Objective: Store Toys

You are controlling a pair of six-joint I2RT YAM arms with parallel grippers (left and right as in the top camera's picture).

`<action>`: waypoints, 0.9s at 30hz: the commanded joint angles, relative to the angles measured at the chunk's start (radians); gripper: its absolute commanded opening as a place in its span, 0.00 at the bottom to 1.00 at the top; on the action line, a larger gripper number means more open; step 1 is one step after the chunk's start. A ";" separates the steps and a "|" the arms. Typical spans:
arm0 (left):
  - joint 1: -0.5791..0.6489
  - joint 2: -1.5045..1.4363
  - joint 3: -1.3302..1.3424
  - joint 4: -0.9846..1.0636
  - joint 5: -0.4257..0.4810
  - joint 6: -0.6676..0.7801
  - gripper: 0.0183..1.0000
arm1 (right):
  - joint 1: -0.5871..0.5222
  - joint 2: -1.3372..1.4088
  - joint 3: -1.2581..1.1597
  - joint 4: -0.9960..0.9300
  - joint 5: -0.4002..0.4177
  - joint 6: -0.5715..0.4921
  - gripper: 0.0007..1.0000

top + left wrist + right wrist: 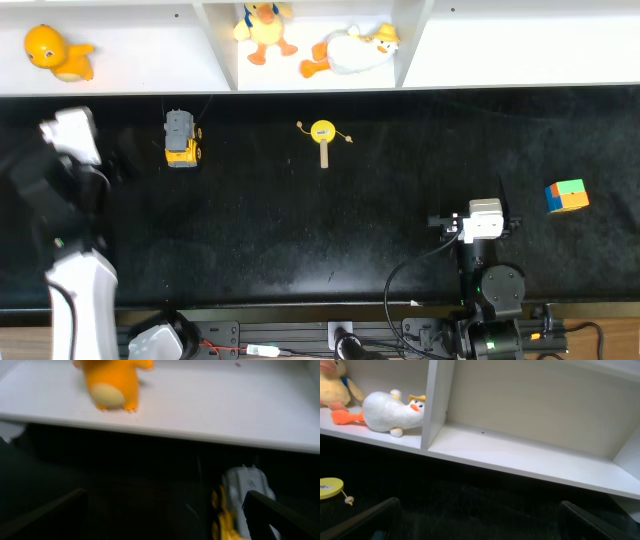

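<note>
Your left gripper [165,496], jaws apart and empty, hangs by the truck [242,485], so you likely grab it next: centre, then close; right gripper [480,504] rests apart too.

A white shelf [520,60] runs along the far edge of the black, felt-like bench [300,230]. Upright white dividers [222,45] split the shelf into compartments. Opposite the shelf, brown wood [20,335] borders the bench's near edge.

Black mat [300,230] w/ cables [387,292] looped at its edge, top view's bottom
</note>
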 commanded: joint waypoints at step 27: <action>-0.354 0.367 -0.089 0.342 -0.073 -0.093 1.00 | -0.003 -0.007 -0.014 0.006 0.005 -0.003 1.00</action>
